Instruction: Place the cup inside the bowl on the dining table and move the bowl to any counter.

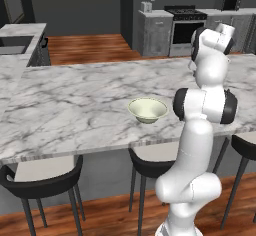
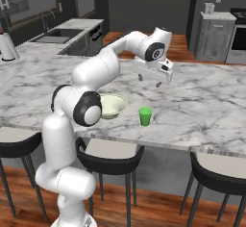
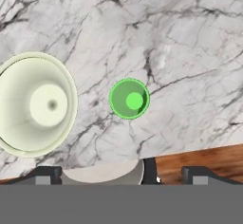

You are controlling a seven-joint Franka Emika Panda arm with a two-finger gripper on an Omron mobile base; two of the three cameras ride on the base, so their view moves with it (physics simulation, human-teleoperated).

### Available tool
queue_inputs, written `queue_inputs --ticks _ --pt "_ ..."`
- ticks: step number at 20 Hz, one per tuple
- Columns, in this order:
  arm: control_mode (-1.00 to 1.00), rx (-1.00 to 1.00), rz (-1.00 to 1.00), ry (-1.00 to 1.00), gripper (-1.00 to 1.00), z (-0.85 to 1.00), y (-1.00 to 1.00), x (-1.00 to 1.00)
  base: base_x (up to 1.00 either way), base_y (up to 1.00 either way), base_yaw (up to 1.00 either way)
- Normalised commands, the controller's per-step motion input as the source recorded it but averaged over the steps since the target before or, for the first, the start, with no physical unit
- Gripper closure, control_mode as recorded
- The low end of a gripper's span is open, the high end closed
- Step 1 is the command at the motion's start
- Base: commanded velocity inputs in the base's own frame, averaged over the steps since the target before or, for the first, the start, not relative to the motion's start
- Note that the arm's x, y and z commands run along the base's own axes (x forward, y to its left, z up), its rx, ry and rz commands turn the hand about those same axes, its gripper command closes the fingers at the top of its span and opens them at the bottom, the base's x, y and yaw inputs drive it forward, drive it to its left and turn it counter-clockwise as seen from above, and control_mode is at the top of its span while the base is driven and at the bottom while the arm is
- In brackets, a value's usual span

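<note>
cup (image 2: 145, 116) — upright on the dining table (image 2: 202, 101) just beside the bowl (image 2: 113, 106), near the front edge, almost straight below the gripper (image 2: 149, 81) — hovering well above, jaws spread wide and empty, open mouth facing up.

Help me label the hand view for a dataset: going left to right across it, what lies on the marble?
Bowl → cup, both standing apart on the dining table.
</note>
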Motion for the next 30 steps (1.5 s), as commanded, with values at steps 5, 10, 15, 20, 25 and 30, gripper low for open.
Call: queue_inputs --ticks 5,10,15,20,25,30 --pt "-1.0 0.0 0.0 0.0 -1.0 -0.03 -0.09 0.02 0.0 0.0 0.0" --pt "-1.0 0.0 0.0 0.0 -1.0 -0.15 -0.09 0.09 0.0 0.0 0.0" --pt "-1.0 0.0 0.0 -0.01 -1.0 -0.29 -0.05 0.13 0.0 0.0 0.0" --pt "-1.0 0.0 0.0 -0.04 -1.0 -0.31 0.0 0.17 0.0 0.0 0.0" --pt "-1.0 0.0 0.0 -0.07 -1.0 -0.02 0.0 0.09 0.0 0.0 0.0" --pt "-1.0 -0.01 0.0 -0.07 -1.0 0.0 0.0 0.04 0.0 0.0 0.0"
